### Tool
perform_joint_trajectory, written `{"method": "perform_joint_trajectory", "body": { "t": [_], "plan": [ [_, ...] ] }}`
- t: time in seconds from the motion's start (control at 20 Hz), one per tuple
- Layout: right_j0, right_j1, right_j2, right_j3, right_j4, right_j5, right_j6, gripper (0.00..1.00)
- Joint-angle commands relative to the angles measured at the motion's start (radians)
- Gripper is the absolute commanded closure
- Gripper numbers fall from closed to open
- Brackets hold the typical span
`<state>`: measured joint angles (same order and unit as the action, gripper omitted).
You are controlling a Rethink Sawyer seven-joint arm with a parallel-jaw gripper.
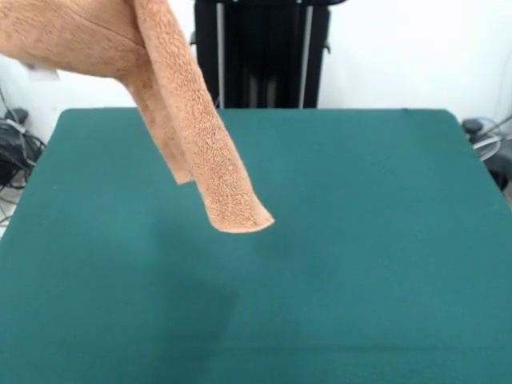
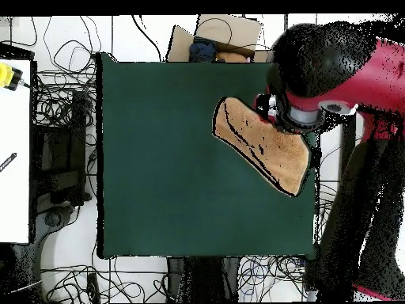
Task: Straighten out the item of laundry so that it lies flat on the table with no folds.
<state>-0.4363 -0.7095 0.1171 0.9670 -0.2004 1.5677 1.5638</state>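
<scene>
green table [image 1: 360, 240] bare; towel [image 1: 200, 144] hanging folded above it.

Sawyer arm [image 2: 348, 75]: red shell, black rounded joint housings, grey cylindrical wrist section [image 2: 303, 117] below black head. Black pedestal column [image 1: 260, 52] with two vertical silver rails. End effector itself hidden, state unreadable.

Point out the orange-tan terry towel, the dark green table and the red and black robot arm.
orange-tan terry towel [image 1: 210, 152], front view, on the hanging folded strip.
dark green table [image 2: 166, 182], overhead view, on bare top.
red and black robot arm [image 2: 372, 75], overhead view, on its red shell.
</scene>
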Motion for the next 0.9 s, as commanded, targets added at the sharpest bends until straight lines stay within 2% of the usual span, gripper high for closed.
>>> {"method": "perform_joint_trajectory", "body": {
  "t": [0.05,0.4,0.7,0.9],
  "plan": [
    [0.012,-0.018,0.073,0.090,-0.027,-0.160,-0.101,1.00],
    [0.027,-0.051,0.054,0.336,-0.044,-0.504,-0.051,1.00],
    [-0.019,0.001,0.081,0.435,-0.078,-0.764,-0.092,1.00],
    [-0.019,0.022,0.076,0.473,-0.114,-0.893,-0.071,1.00]
  ]
}}
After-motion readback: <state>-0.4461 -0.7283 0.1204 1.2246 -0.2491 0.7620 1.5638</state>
